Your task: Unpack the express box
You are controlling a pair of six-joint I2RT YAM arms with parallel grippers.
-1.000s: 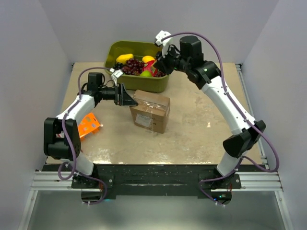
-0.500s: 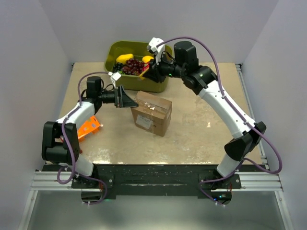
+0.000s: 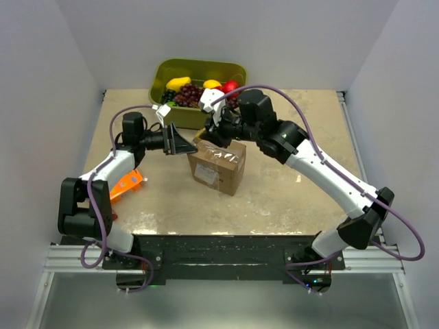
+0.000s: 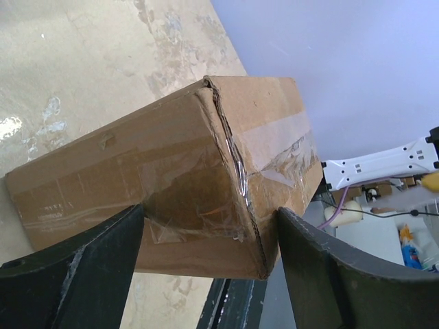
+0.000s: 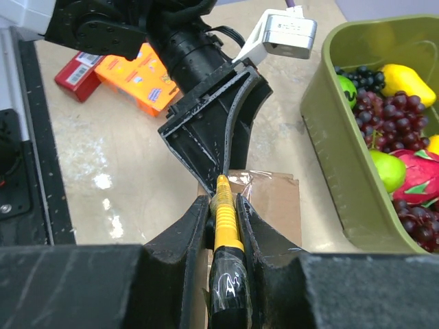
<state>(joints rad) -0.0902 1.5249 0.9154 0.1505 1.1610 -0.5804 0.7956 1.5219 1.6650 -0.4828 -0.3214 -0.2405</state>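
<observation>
Two grippers meet at the express box (image 3: pixel 218 164), mid-table, flaps taped shut.
You see an orange package (image 3: pixel 123 184) nearer, left. Left gripper (image 3: pixel 185 142) stands open astride the box's corner; right gripper (image 5: pixel 221 204) clamps a yellow-handled tool (image 5: pixel 225 229) above its top. Beyond, the green bin (image 3: pixel 159 79) holds fruit (image 3: pixel 191 94).

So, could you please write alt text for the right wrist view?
The right gripper clamps a yellow tool, its tip over the taped express box. The left gripper stands just beyond, and a green fruit bin sits to the right.
</observation>
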